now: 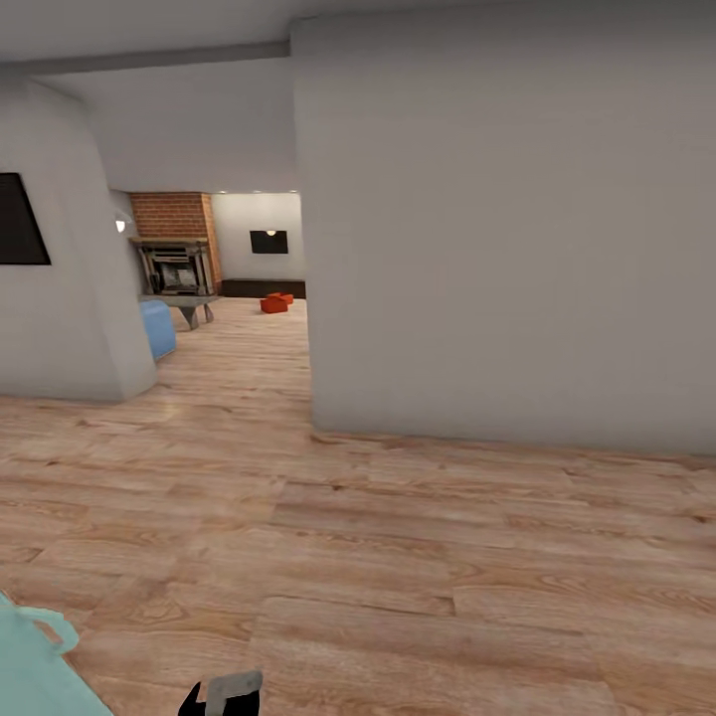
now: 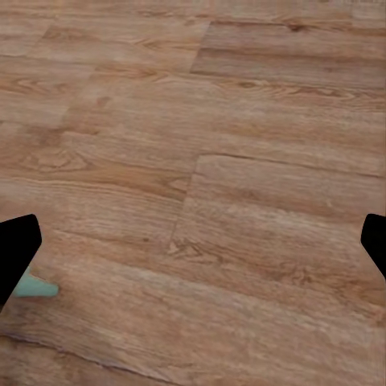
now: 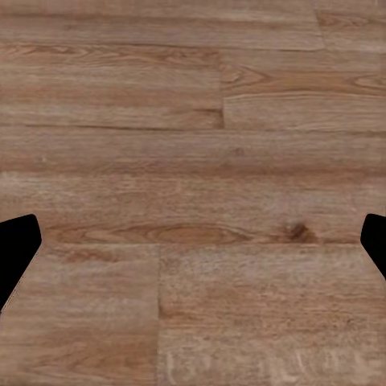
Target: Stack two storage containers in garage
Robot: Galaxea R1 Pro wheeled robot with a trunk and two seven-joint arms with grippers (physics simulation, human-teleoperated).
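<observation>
The robot is on its way to fetch the boxes. It stands on a light wood plank floor (image 1: 378,557) in a hall, with a big grey-white wall (image 1: 497,249) close on the right and another wall on the left. Between them, an opening leads far ahead into the living room (image 1: 229,259).

The two storage containers (image 1: 276,302) sit on the wood floor at the far end of that room. I count two orange-red boxes, touching or just beside each other. They are very small in the head view, so I cannot tell more about them. Behind them is a long dark low cabinet (image 1: 264,288) and one small black TV (image 1: 268,242) on the far wall. To their left is one red brick fireplace (image 1: 177,244), one grey low table (image 1: 184,306), and one blue seat (image 1: 157,328). A second black screen (image 1: 20,219) hangs on the near left wall.

No box has been picked up yet, I think. The next move calls for turning left towards the opening and rolling through it, keeping clear of the wall corner on the right, until the boxes are close enough to reach.

The left gripper (image 2: 193,249) has its jaws wide apart, with nothing but floor between them. The right gripper (image 3: 193,249) is the same, jaws apart over bare planks.
</observation>
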